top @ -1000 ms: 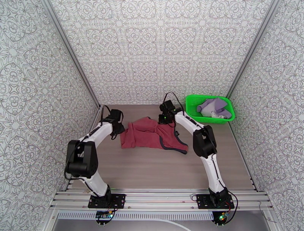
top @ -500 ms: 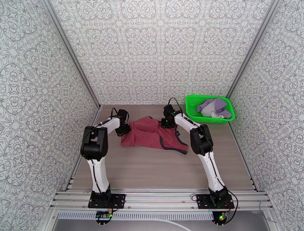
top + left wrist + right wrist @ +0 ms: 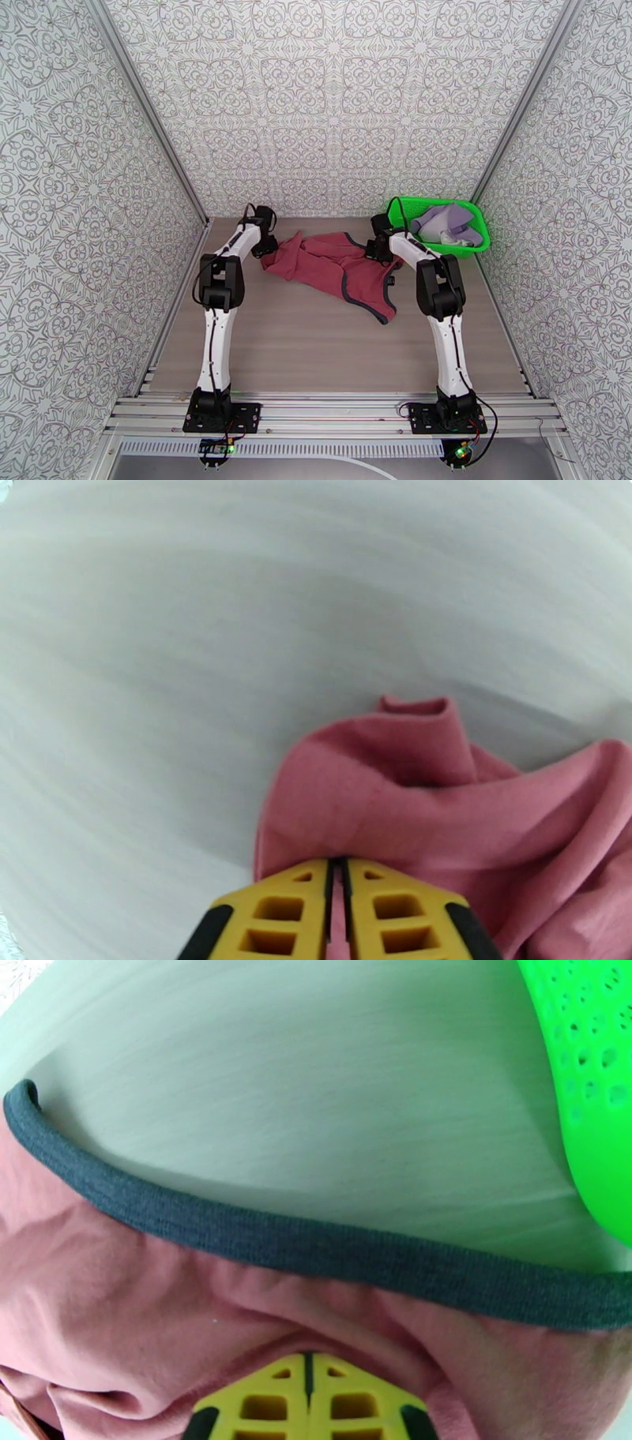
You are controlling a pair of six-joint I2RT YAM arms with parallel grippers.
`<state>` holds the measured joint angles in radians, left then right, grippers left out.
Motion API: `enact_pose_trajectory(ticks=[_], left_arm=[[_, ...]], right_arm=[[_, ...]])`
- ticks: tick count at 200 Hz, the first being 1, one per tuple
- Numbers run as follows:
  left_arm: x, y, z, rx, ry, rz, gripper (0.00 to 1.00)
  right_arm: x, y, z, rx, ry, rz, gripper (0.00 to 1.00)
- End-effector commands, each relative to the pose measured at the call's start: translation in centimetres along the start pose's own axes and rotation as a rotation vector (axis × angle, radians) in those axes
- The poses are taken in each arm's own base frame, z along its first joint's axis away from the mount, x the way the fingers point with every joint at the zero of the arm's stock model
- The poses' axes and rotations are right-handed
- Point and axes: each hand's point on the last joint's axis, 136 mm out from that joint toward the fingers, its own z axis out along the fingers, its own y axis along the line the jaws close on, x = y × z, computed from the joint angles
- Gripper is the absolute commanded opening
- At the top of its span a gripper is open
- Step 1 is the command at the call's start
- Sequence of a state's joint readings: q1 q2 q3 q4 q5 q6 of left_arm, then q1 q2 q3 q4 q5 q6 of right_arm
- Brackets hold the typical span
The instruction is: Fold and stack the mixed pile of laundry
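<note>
Pale table: both jaws clamped on red tank top, pinched edges hidden between them.

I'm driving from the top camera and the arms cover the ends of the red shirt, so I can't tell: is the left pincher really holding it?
Observer: Yes. In the left wrist view the left gripper is shut, with a strip of the red tank top pinched between its yellow fingers.
Operator: And the other pincher?
Observer: The right gripper is shut too, with cloth bunched around its tips, just behind the dark trim.
Operator: Is it bumping the basket?
Observer: No. The right wrist view shows bare table between the trim and the green basket.
</note>
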<state>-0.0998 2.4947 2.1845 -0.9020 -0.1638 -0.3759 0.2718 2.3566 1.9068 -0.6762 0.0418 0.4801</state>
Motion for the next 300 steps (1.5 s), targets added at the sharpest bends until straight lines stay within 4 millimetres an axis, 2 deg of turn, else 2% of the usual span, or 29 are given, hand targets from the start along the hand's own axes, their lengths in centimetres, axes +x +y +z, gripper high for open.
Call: enact_pose_trajectory(ticks=[1,20,32,35,37,44,63,76,85,99,116,119,129,159,186,209,246,300], left_arm=[[-2.5,1.1,-3.7,-0.012,-0.079,0.034,0.17],[-4.1,0.9,-7.8,0.022,-0.166,0.039,0.27],[-4.9,0.6,-11.0,0.048,-0.220,0.049,0.35],[-4.8,0.5,-11.2,0.049,-0.222,0.054,0.37],[-5.1,0.5,-12.5,0.059,-0.245,0.055,0.38],[-5.5,0.1,-14.7,0.076,-0.282,0.068,0.43],[-5.2,-2.6,-19.2,0.143,-0.343,0.160,0.59],[-3.7,-5.3,-20.3,0.189,-0.334,0.263,0.70],[-2.6,-7.3,-20.6,0.220,-0.319,0.334,0.74],[-1.0,-10.2,-19.9,0.249,-0.280,0.427,0.75],[-0.3,-12.1,-18.5,0.226,-0.254,0.476,0.65],[0.0,-12.4,-17.2,0.218,-0.231,0.485,0.64],[0.0,-12.9,-15.7,0.206,-0.208,0.484,0.62],[-1.0,-12.7,-11.7,0.161,-0.186,0.447,0.58],[-1.5,-12.6,-9.4,0.177,-0.189,0.426,0.58],[-2.0,-12.6,-8.4,0.161,-0.215,0.432,0.58],[-1.8,-12.9,-7.0,0.169,-0.212,0.439,0.57],[-1.1,-13.1,-5.2,0.179,-0.183,0.453,0.53]], right_arm=[[2.2,-1.0,0.2,0.030,0.065,-0.033,0.00],[1.2,0.6,-1.7,-0.056,0.036,-0.054,0.01],[0.4,1.8,-3.6,-0.114,0.005,-0.070,0.07],[0.1,2.2,-4.3,-0.133,-0.007,-0.076,0.10],[0.0,2.3,-4.5,-0.138,-0.010,-0.077,0.10],[-0.4,2.9,-5.8,-0.167,-0.032,-0.088,0.16],[-1.0,3.9,-9.2,-0.218,-0.079,-0.116,0.28],[-0.8,4.3,-10.9,-0.245,-0.094,-0.124,0.33],[-0.6,4.4,-11.8,-0.262,-0.099,-0.124,0.36],[0.2,4.6,-12.6,-0.289,-0.094,-0.123,0.37],[1.4,4.6,-13.3,-0.320,-0.076,-0.116,0.37],[1.6,4.6,-13.3,-0.324,-0.073,-0.114,0.37],[2.4,4.5,-13.6,-0.335,-0.064,-0.110,0.37],[5.0,3.8,-14.8,-0.359,-0.052,-0.112,0.38],[7.2,2.8,-15.5,-0.364,-0.042,-0.106,0.38],[8.9,2.1,-15.8,-0.371,-0.034,-0.091,0.38],[10.4,1.7,-15.4,-0.378,-0.014,-0.074,0.38],[10.7,2.3,-15.4,-0.392,-0.006,-0.075,0.37]])
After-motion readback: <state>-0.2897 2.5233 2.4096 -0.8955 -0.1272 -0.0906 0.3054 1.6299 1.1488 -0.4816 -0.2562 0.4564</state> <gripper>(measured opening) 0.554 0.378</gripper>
